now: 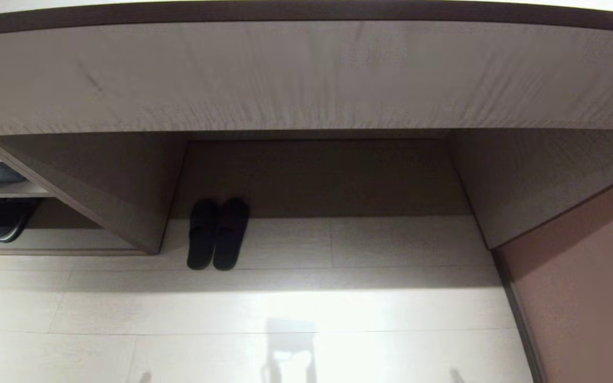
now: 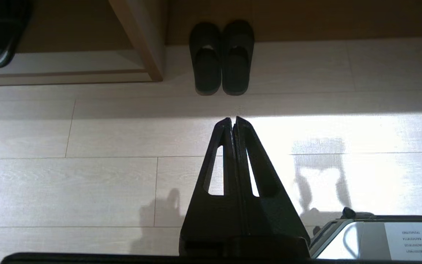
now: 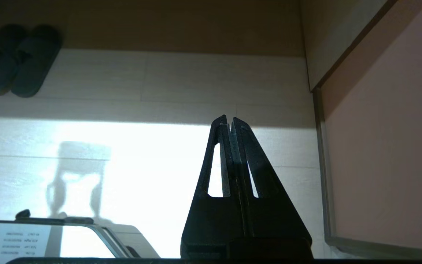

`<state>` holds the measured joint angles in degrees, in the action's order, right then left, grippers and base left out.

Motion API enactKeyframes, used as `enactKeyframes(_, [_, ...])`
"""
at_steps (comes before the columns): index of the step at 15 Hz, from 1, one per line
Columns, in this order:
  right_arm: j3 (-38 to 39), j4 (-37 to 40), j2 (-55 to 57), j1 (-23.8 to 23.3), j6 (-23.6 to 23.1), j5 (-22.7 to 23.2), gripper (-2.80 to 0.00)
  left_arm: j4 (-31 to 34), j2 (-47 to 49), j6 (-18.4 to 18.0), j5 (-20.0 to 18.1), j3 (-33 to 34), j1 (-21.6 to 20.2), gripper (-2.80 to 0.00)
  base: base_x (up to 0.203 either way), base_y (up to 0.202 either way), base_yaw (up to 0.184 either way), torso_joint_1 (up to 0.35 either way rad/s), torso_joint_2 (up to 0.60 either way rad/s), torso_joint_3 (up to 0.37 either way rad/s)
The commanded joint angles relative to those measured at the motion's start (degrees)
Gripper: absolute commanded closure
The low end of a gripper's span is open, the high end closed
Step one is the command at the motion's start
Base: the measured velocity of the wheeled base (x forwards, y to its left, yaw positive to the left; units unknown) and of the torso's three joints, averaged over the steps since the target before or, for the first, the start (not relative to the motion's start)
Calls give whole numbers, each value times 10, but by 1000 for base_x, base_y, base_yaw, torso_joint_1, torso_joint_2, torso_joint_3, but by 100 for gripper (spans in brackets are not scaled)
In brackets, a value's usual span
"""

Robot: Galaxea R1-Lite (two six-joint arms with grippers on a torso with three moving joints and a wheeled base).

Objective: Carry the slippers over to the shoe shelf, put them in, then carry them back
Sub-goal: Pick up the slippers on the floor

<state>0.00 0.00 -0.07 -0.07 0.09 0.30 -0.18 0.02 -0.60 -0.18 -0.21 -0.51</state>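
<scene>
The slippers point(image 1: 217, 234) are lying side by side on the floor point(image 1: 338, 308) in the desk's knee recess point(image 1: 317, 175), toes toward its back panel, just beside its left wall. Beyond that wall the shoe shelf point(image 1: 46, 242) is holding another dark pair point(image 1: 0, 221). Both grippers (left gripper point(image 2: 233, 119), right gripper point(image 3: 229, 118)) are hanging above the floor, fingers together, holding nothing.

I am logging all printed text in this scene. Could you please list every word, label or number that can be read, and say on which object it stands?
White label on the robot's base, left wrist view: several lines of small print, too blurred to read.
White label on the robot's base, right wrist view: also too small to read.
The slippers, the desk and the floor: no text.
</scene>
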Motion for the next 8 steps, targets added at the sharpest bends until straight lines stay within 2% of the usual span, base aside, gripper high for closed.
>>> enactKeyframes(1, [0,0,0,0,0,0,0,0,0,0,0,0,0,0,0,0,0,7,2,-199])
enactKeyframes(8, [0,0,0,0,0,0,0,1,0,0,0,0,0,0,0,0,0,0,2,-196])
